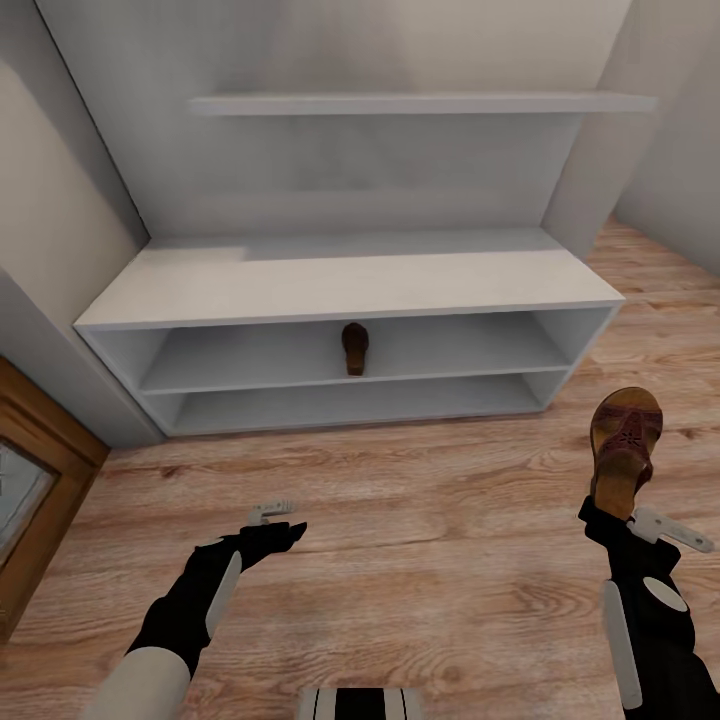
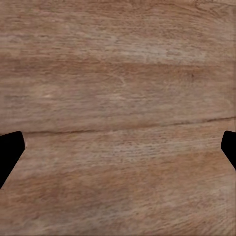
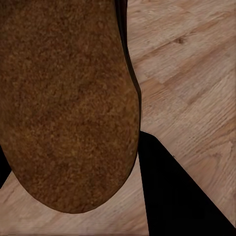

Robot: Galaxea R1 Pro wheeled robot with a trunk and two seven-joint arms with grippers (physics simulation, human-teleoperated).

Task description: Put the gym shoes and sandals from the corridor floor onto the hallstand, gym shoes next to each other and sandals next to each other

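Observation:
The white hallstand stands against the wall ahead. One dark brown sandal rests on its middle tier, near the centre. My right gripper is shut on the heel end of the second sandal, holding it above the corridor floor off the rack's right front corner. Its tan sole fills much of the right wrist view, with a black finger beside it. Low over the bare planks, my left gripper is open with nothing in it. The gym shoes are out of view.
A floating wall shelf hangs above the rack. A wood-framed door sits at the left beside a wall corner. Another wall corner bounds the rack on the right, and floor extends past it.

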